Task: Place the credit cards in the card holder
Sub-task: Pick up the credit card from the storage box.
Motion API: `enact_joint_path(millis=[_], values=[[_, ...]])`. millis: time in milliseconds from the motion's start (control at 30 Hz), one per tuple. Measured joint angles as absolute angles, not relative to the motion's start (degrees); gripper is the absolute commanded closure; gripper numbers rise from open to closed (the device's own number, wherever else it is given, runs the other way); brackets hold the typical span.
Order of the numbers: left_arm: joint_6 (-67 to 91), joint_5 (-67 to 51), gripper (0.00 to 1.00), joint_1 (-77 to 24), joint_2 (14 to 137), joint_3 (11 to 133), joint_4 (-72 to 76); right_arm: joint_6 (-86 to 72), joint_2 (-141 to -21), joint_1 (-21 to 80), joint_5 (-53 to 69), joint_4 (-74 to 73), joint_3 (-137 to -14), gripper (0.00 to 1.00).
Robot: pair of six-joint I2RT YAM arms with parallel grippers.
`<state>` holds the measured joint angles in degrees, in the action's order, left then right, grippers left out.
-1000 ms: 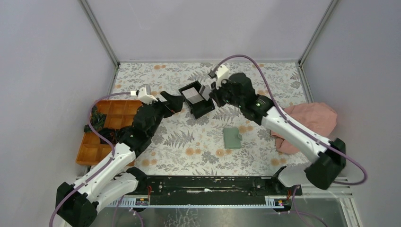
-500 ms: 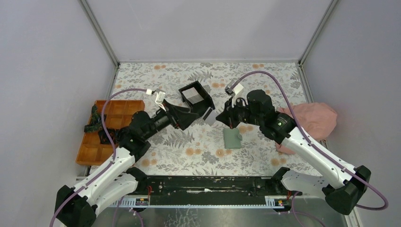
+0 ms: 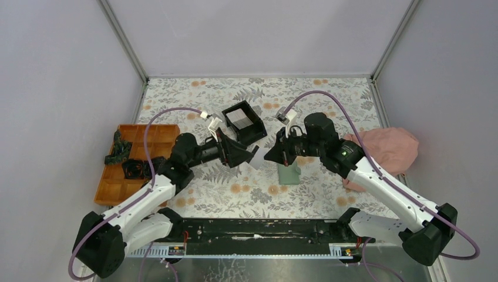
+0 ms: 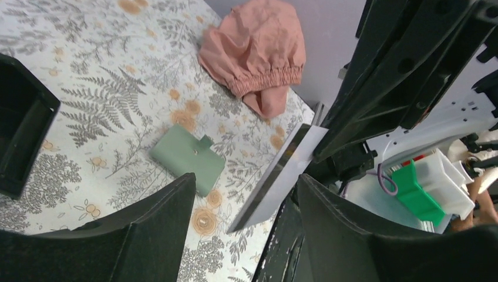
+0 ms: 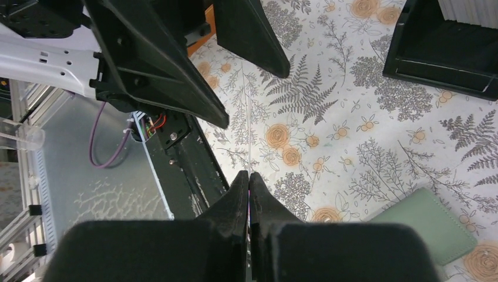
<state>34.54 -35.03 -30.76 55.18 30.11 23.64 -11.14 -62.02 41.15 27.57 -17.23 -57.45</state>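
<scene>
Left wrist view: right claw (image 4: 320, 153) clenched on a black-striped pale credit card (image 4: 293, 167), left claw (image 4: 245, 179) released around it.

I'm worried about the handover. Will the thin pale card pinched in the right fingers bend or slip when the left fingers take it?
The thin pale grey card juts straight from the right fingers without sagging, so probably stiff. Edge-on it is barely a line, so likely light. Its face looks glossy, so it may slip.
</scene>
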Motion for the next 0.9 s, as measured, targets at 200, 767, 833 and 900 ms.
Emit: enact_joint_path(millis=[200, 767, 833, 900], values=[[33.74, -38.83, 0.52, -30.76, 58.96, 30.15, 23.62, -11.99, -63.33, 38.83, 31.55, -16.51, -57.32, 1.00], [32.69, -44.18, 1.00, -30.70, 63.70, 32.36, 24.69, -13.15, -69.78, 32.32, 39.13, -14.72, -57.32, 0.77], [32.95, -44.40, 1.00, -30.70, 64.47, 32.40, 25.96, -13.74, -69.95, 31.59, 39.70, -14.63, -57.32, 0.59], [33.26, -44.51, 1.00, -30.79, 65.01, 32.40, 26.85, -14.13, -70.15, 30.85, 39.75, -13.56, -57.34, 0.48]])
